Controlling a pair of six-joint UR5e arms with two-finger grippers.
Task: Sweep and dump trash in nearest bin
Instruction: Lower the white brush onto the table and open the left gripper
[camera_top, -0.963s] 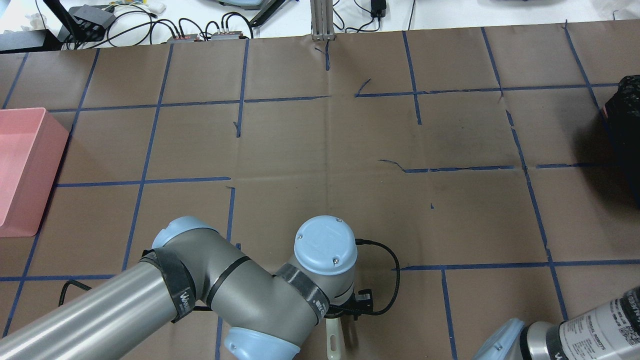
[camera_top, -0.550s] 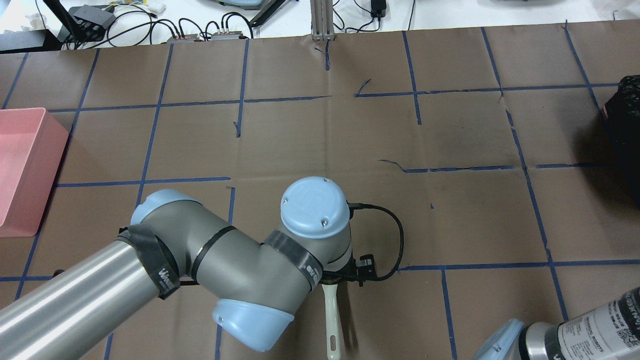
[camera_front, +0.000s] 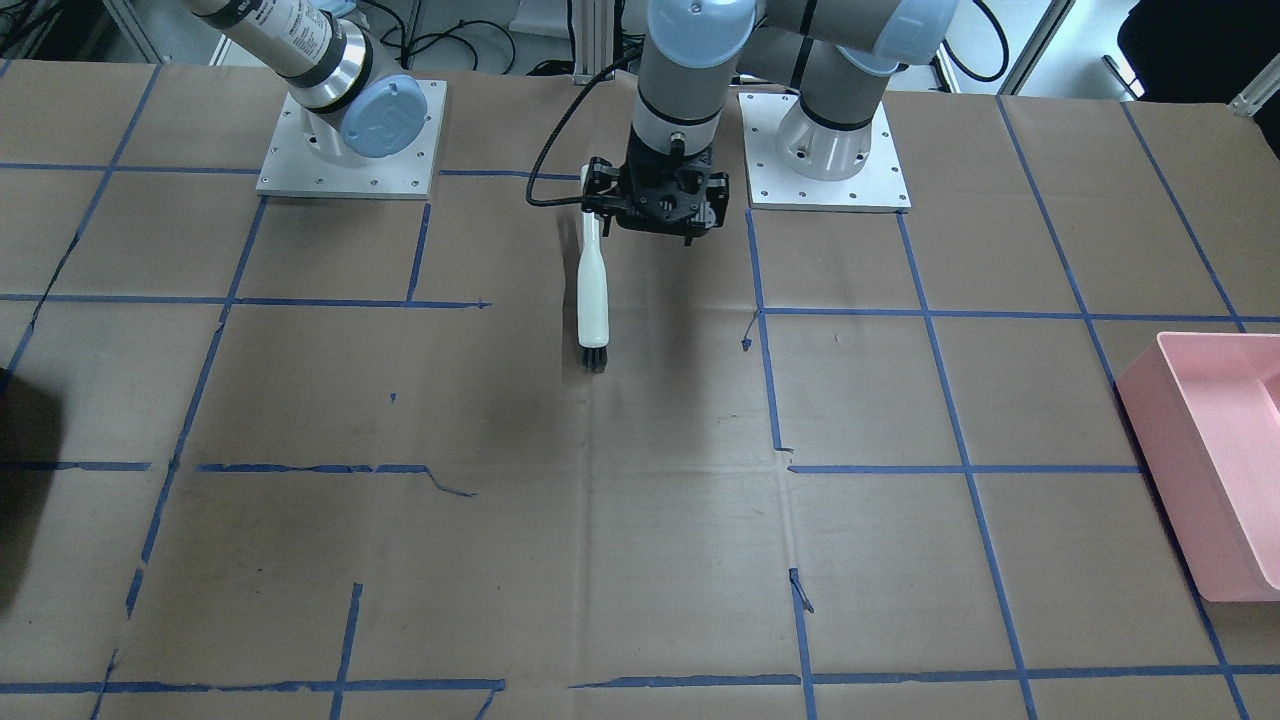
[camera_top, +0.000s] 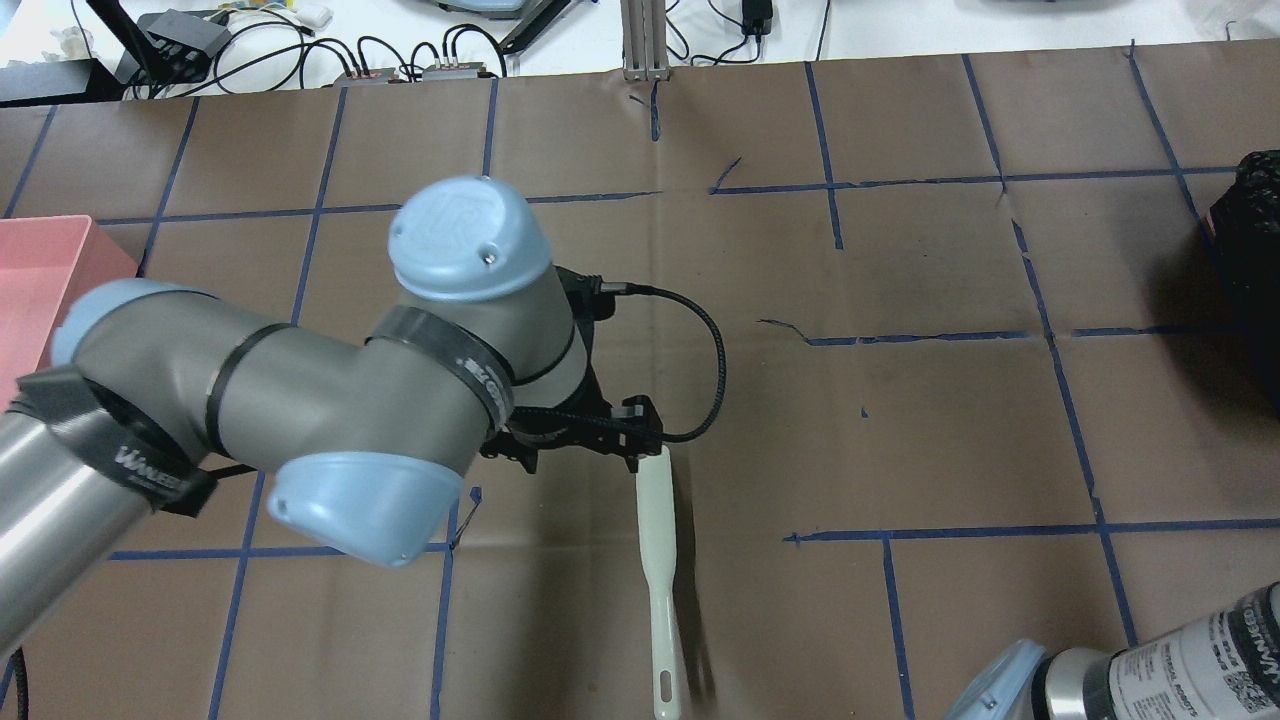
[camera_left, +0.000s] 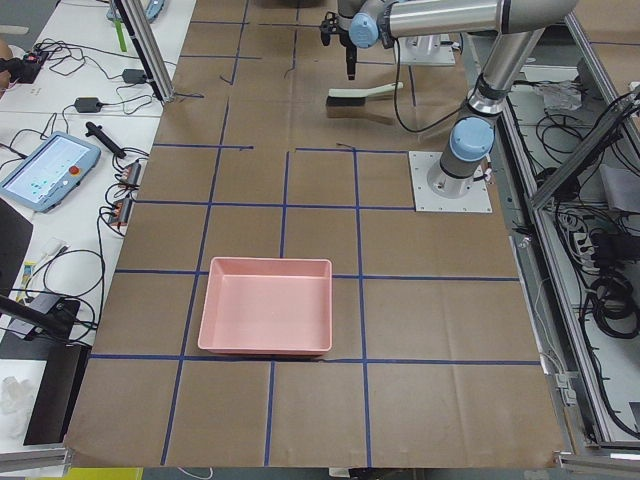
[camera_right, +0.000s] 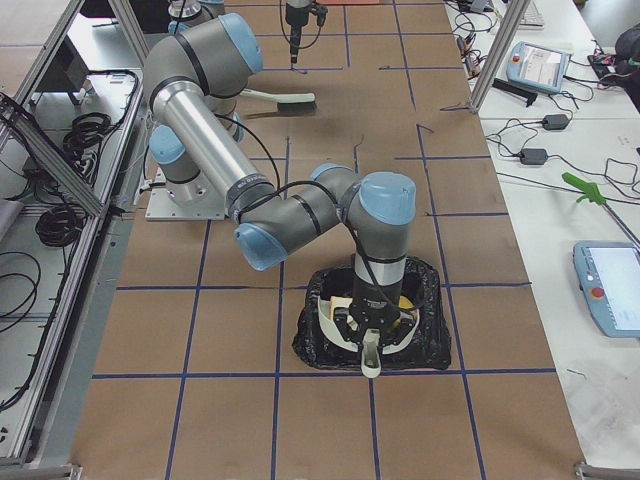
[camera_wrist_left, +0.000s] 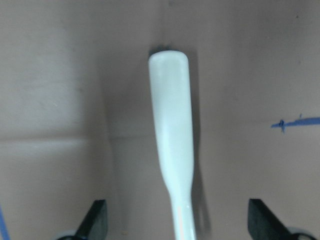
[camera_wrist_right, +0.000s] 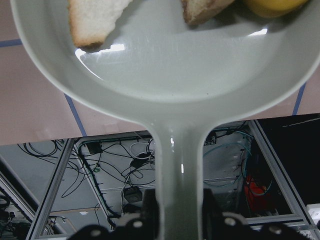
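— How does your trash (camera_wrist_right: 95, 20) look?
— Two torn white slices (camera_wrist_right: 202, 7) with tan crust and a yellow lump (camera_wrist_right: 275, 4), in the pale dustpan (camera_wrist_right: 190, 65) above the black bin (camera_right: 432, 320). Your right gripper (camera_wrist_right: 180, 215) pinches its handle; your left gripper (camera_wrist_left: 180, 222) hangs spread over the brush (camera_wrist_left: 171, 130).

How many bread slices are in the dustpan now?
2, both in the pale green dustpan: one torn white slice apart, another slice beside the round yellow lump; more may be cropped out.

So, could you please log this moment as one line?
left gripper: open, above brush lying on table | right gripper: shut on dustpan, over bin | trash: in dustpan, not dumped
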